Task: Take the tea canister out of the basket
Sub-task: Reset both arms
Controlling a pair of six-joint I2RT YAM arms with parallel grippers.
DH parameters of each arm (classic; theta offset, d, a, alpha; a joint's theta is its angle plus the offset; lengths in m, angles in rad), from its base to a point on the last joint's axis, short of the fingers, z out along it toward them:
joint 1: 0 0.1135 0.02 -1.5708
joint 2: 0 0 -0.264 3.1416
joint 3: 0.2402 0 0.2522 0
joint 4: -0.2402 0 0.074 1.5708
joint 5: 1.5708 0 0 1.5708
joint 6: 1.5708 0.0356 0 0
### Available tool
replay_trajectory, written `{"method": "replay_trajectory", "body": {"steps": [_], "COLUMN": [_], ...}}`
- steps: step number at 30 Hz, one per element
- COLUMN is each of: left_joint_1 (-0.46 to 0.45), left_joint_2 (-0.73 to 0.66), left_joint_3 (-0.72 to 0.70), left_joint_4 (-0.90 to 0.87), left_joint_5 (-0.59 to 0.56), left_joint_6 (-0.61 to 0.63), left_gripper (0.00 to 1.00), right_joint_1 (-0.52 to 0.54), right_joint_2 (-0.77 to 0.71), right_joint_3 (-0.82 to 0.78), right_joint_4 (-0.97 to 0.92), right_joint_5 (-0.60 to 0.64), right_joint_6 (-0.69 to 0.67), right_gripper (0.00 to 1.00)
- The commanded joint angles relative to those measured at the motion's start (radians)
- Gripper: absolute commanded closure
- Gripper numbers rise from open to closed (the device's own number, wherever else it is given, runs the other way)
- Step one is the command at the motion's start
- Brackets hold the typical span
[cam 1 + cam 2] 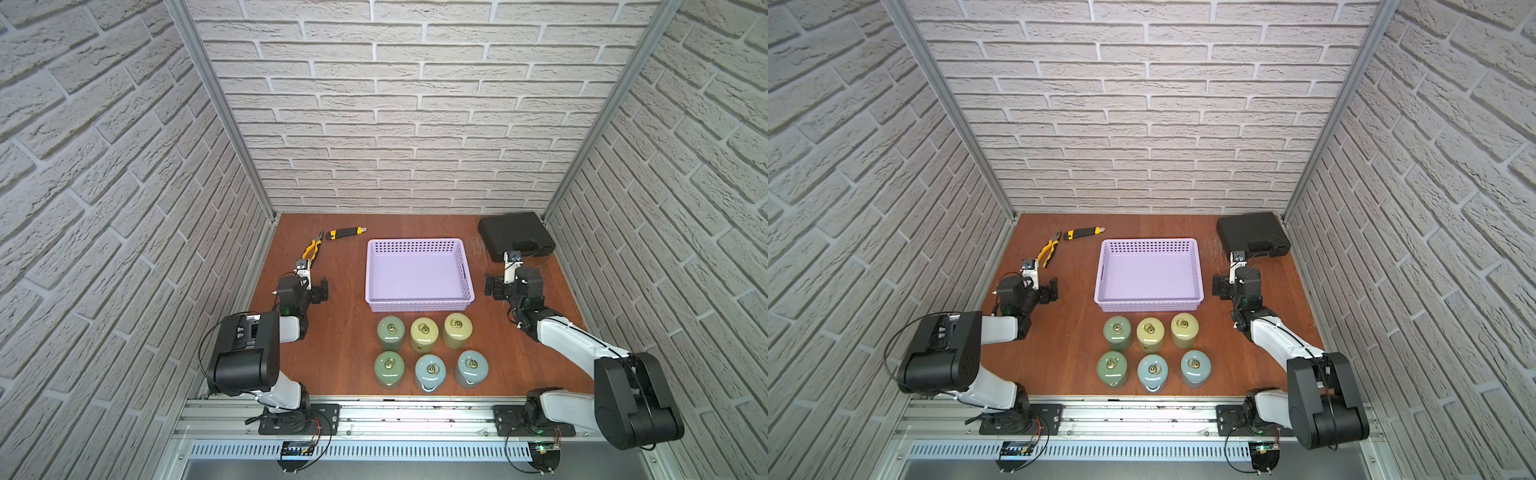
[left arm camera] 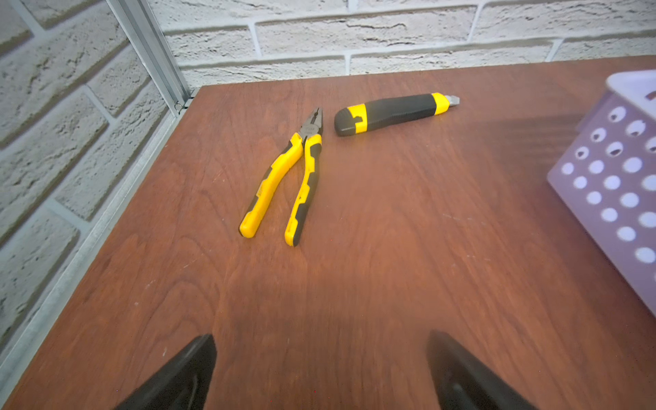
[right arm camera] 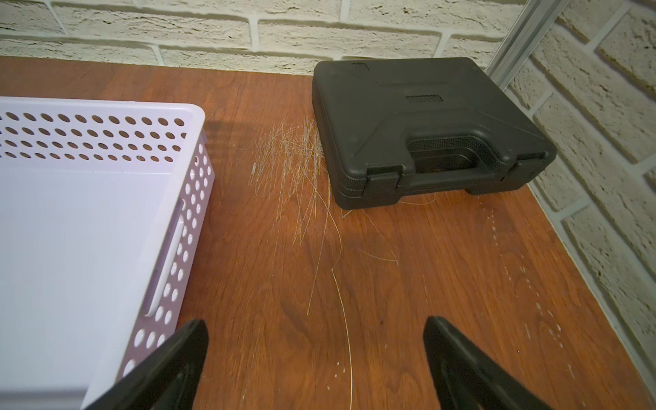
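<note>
Only the top views show the six canisters (image 1: 430, 369): two green, two yellow, two blue, upright in two rows of three on the table (image 1: 345, 357), just in front of the basket (image 1: 419, 306), all outside it. Left wrist view: one pliers (image 2: 311, 156), one knife (image 2: 394, 111), left gripper (image 2: 321, 358) spread wide, gripping nothing. Right wrist view: one black case (image 3: 408, 117), pale scratches (image 3: 301, 167) beside it, right gripper (image 3: 316, 340) likewise spread, gripping nothing. Brown wood surface; white brick walls (image 1: 415, 124) on three sides.

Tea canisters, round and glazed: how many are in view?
6, all outside the lavender plastic basket: far row green, yellow, yellow; near row green, blue, blue. None seems hidden.
</note>
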Motion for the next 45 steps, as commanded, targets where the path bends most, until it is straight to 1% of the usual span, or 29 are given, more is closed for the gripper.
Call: {"method": "replay_trajectory", "body": {"steps": [1, 7, 10, 11, 13, 19, 42, 45], "left_joint_1": [0.006, 0.007, 0.007, 0.007, 0.007, 0.007, 0.007, 0.013], "left_joint_2": [0.005, 0.004, 0.005, 0.005, 0.005, 0.004, 0.006, 0.008], "left_joint_3": [-0.014, -0.014, -0.014, -0.014, -0.014, -0.014, -0.010, -0.005], "left_joint_4": [0.068, 0.068, 0.069, 0.068, 0.067, 0.069, 0.060, 0.053], "left_joint_5": [0.011, 0.013, 0.011, 0.012, 0.011, 0.012, 0.014, 0.028], "left_joint_6": [0.013, 0.013, 0.013, 0.014, 0.013, 0.013, 0.014, 0.008], "left_gripper": [0.02, 0.02, 0.02, 0.02, 0.02, 0.02, 0.02, 0.02], "right_joint_1": [-0.016, -0.053, -0.054, -0.055, -0.055, -0.049, -0.049, -0.048], "right_joint_2": [0.048, 0.147, 0.187, 0.185, 0.207, 0.210, 0.204, 0.204], "right_joint_3": [-0.027, -0.077, -0.094, -0.098, -0.119, -0.126, -0.132, -0.133], "right_joint_4": [0.165, 0.344, 0.411, 0.407, 0.469, 0.481, 0.488, 0.488], "right_joint_5": [-0.025, -0.082, -0.084, -0.078, -0.053, -0.029, -0.029, -0.028], "right_joint_6": [-0.046, -0.046, -0.049, -0.047, -0.038, -0.037, -0.036, -0.037], "right_gripper": [0.01, 0.01, 0.01, 0.01, 0.01, 0.01, 0.01, 0.01]}}
